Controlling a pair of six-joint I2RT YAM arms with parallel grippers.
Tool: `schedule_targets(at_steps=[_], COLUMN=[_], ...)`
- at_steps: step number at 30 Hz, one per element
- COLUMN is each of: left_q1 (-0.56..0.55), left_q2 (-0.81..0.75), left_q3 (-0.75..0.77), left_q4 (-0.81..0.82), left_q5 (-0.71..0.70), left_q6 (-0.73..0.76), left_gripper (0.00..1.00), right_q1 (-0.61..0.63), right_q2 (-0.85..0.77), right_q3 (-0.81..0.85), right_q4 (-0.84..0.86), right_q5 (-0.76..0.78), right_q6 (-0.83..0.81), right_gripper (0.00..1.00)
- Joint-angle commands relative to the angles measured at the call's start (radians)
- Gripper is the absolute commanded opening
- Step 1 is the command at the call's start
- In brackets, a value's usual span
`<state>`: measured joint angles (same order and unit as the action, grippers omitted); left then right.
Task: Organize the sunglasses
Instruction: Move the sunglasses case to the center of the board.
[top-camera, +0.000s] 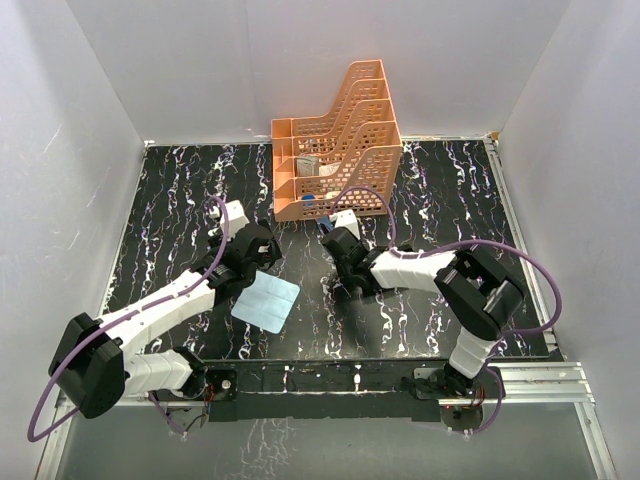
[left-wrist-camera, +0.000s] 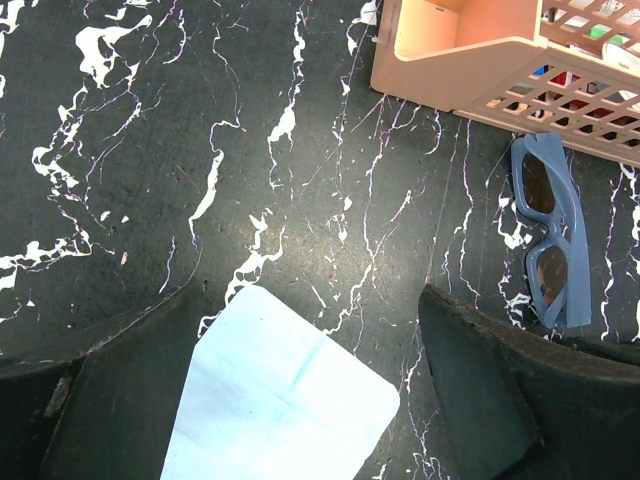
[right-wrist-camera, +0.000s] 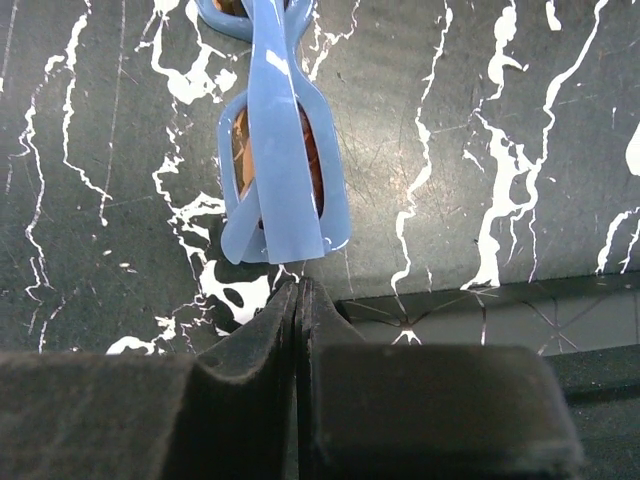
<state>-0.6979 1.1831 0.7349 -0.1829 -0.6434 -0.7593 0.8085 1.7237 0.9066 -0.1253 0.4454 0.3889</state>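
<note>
The sunglasses (right-wrist-camera: 275, 170), folded, with a thick blue frame and brown lenses, lie on the black marbled table just in front of my right gripper (right-wrist-camera: 298, 287). That gripper is shut and empty, its tips almost touching the near end of the frame. The sunglasses also show at the right of the left wrist view (left-wrist-camera: 548, 235), beside the orange rack (left-wrist-camera: 470, 60). My left gripper (left-wrist-camera: 320, 385) is open and empty, well above a corner of the pale blue cloth (left-wrist-camera: 270, 410). In the top view the left gripper (top-camera: 265, 255) and right gripper (top-camera: 338, 240) sit mid-table.
The orange stepped file rack (top-camera: 335, 140) stands at the back centre, with small items in its compartments. The pale blue cloth (top-camera: 266, 301) lies flat between the arms. White walls close in the table (top-camera: 450, 190) on three sides.
</note>
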Motion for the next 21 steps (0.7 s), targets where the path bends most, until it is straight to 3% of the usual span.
schedule_targets(at_steps=[1, 12, 21], left_q1=[-0.006, -0.006, -0.006], left_q2=[0.005, 0.017, 0.018], left_q3=[0.001, 0.017, -0.006], left_q4=[-0.003, -0.035, -0.126], left_q5=[-0.002, -0.004, 0.015], left_q6=[0.008, 0.008, -0.033], left_gripper=[0.88, 0.88, 0.88], right_q1=[-0.004, 0.089, 0.094], right_q2=[-0.016, -0.186, -0.299], right_q3=[0.067, 0.042, -0.054], right_q4=[0.021, -0.033, -0.017], right_q5=[-0.003, -0.003, -0.152], right_q6=[-0.027, 0.011, 0.061], right_gripper=[0.00, 0.00, 0.00])
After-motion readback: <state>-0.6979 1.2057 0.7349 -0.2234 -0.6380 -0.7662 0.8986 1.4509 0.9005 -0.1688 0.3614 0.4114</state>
